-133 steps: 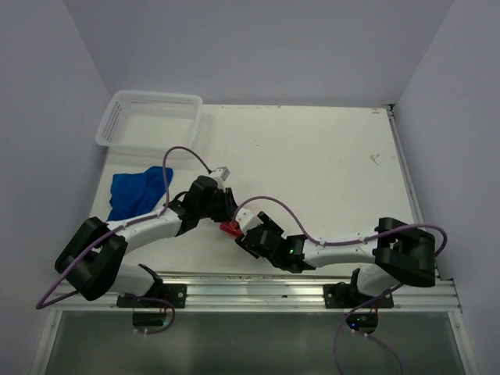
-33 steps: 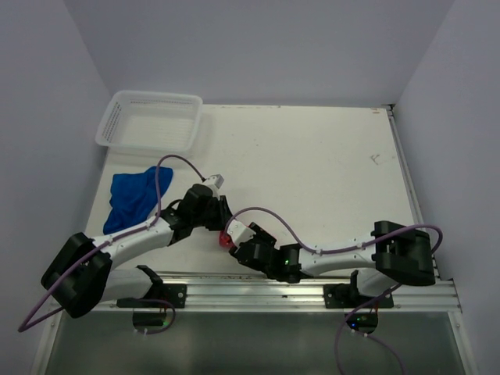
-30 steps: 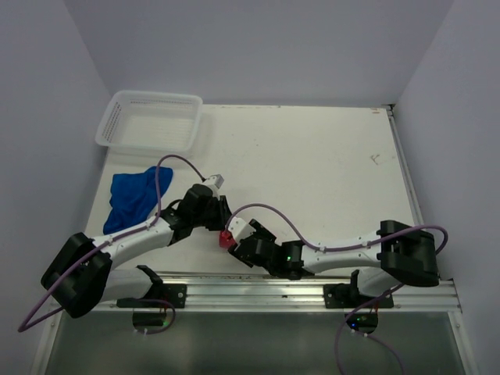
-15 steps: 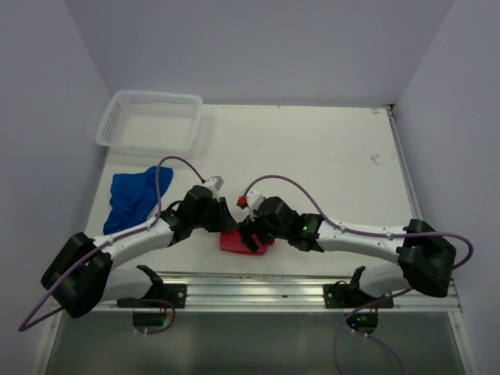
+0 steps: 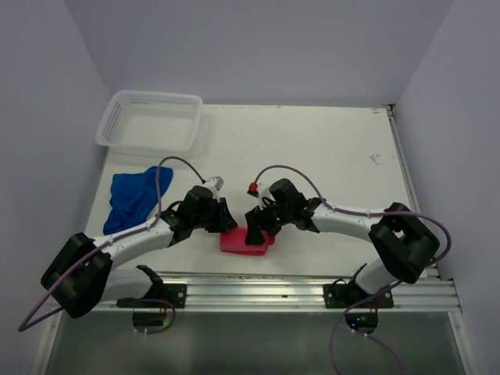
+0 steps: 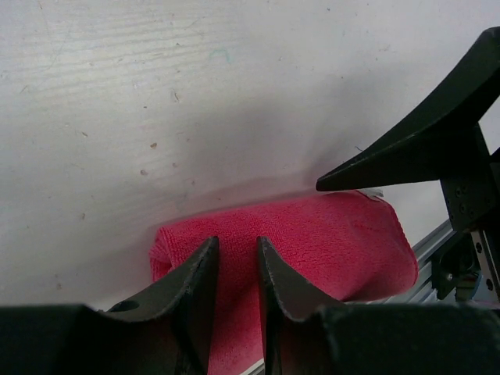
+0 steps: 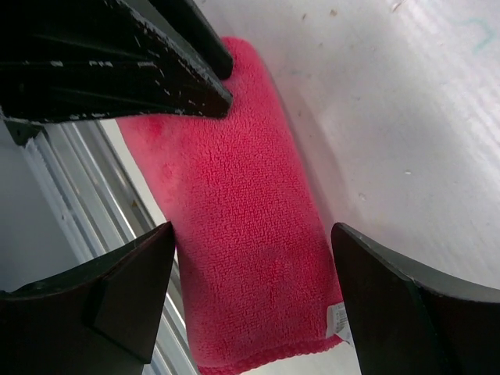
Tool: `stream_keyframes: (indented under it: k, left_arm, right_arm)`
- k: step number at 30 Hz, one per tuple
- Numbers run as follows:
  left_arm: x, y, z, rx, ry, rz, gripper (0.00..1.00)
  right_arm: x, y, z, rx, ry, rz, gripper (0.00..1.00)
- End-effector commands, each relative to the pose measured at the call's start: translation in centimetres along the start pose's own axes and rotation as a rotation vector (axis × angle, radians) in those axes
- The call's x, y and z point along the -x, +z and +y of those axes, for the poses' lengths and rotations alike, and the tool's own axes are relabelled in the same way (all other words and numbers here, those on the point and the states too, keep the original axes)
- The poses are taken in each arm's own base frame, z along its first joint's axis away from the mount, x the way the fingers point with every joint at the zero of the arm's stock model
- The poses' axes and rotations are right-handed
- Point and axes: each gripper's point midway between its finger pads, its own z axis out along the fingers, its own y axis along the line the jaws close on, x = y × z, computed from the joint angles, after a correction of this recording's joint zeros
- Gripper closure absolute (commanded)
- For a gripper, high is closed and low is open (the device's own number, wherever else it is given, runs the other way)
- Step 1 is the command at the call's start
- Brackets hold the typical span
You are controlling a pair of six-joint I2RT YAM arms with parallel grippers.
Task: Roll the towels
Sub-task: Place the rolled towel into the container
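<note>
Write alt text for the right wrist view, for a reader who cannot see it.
A folded pink-red towel lies on the white table beside the metal rail, with the right tool open wide astride it, not gripping. At the top left, the left tool pinches the towel's end with its dark, narrow-set fingers.

White plastic mesh basket (image 5: 107, 125) upright at the far left corner of a white, lightly scuffed tabletop (image 5: 328, 141). Small pale mark (image 5: 376, 158) toward the right edge. Aluminium rail (image 5: 258, 291) along the near edge, glassy grey panel (image 5: 250, 344) below it. Plain pale walls (image 5: 258, 47) on three sides.
</note>
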Motion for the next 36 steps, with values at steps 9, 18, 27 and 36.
stream_keyframes:
  k: [9,18,27,36]
  left_arm:
    - [0.1,-0.3,-0.1,-0.008,0.018,-0.017,0.7]
    - [2.5,-1.0,-0.9,0.03,0.057,-0.055,0.58]
    - [8.6,-4.7,-0.9,0.192,0.192,-0.159,0.26]
    - [8.8,-6.7,0.0,0.24,0.281,-0.137,0.22]
  right_arm:
    - [-2.9,1.4,-0.8,0.037,-0.034,0.084,0.35]
    - [-2.5,0.5,-0.5,-0.147,-0.23,0.038,0.71]
    - [-0.8,-0.9,-2.3,-0.292,-0.366,-0.038,0.92]
    - [1.3,-0.9,-2.1,-0.27,-0.563,-0.167,0.97]
